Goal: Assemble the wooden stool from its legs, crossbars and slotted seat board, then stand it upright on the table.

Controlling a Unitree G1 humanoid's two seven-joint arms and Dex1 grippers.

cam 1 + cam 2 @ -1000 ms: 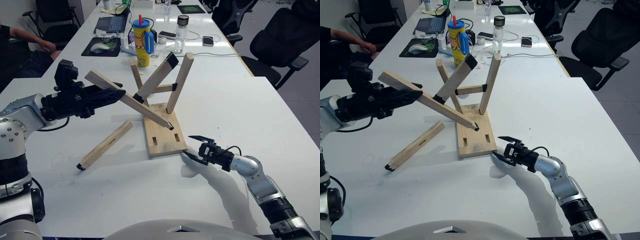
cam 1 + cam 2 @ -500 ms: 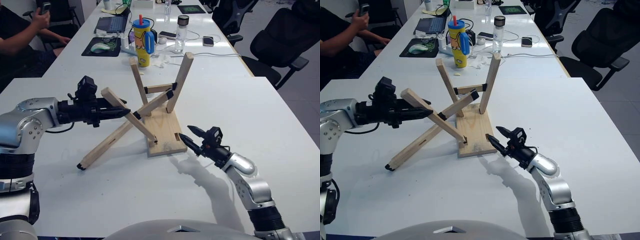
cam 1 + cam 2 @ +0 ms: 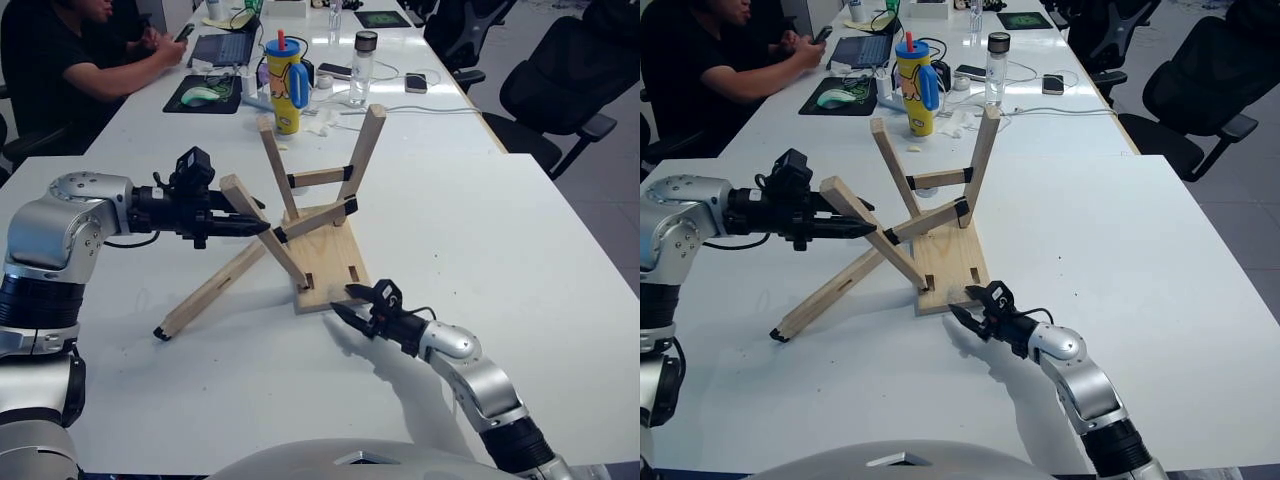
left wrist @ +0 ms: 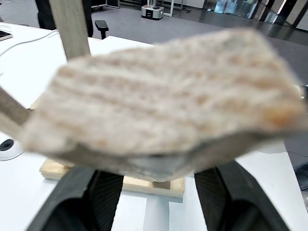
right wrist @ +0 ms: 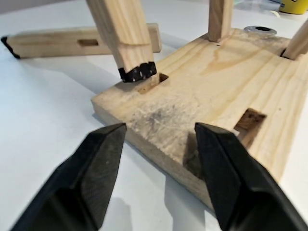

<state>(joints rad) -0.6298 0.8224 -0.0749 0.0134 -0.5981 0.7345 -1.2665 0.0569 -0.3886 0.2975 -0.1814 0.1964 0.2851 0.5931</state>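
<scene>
Leg (image 3: 270,235) in left gripper (image 3: 232,212), tip at seat board (image 3: 332,270)

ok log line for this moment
left pincer: shut on leg, tip at slot of seat board | right pincer: open by board's near edge | loose leg on table

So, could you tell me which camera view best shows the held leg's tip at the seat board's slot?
The right wrist view: the black-capped leg tip appears close up, right at the slot in the seat board. Both eye views show it small and distant; the left wrist view shows the leg's other end, blurred.
</scene>
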